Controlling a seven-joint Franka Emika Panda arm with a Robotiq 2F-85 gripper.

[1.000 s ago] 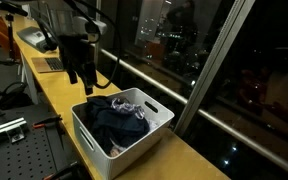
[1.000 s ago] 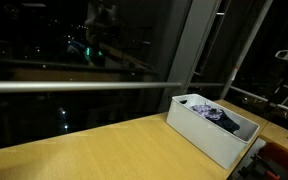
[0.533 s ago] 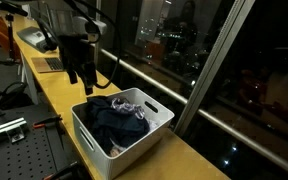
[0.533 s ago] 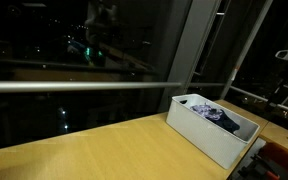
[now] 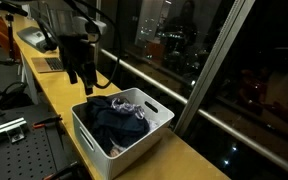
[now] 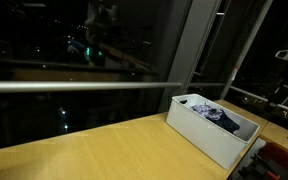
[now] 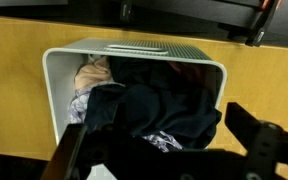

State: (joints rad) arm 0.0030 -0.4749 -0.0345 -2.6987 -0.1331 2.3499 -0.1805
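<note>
Wrist view looks down into the white basket [image 7: 134, 47] on the surface [image 7: 14, 60], full of dark clothes [image 7: 169, 105]. The end effector [image 5: 80, 80] hangs above it, fingers wide apart and empty. Nothing has moved in the last second, so the clothes lie untouched.

Matt plastic bin [image 5: 144, 145], soft dark cloth [image 5: 112, 121], smooth wood table [image 6: 84, 150].

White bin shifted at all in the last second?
No. The white bin keeps its place in both exterior views, its far corner the same way off the window post as before.
</note>
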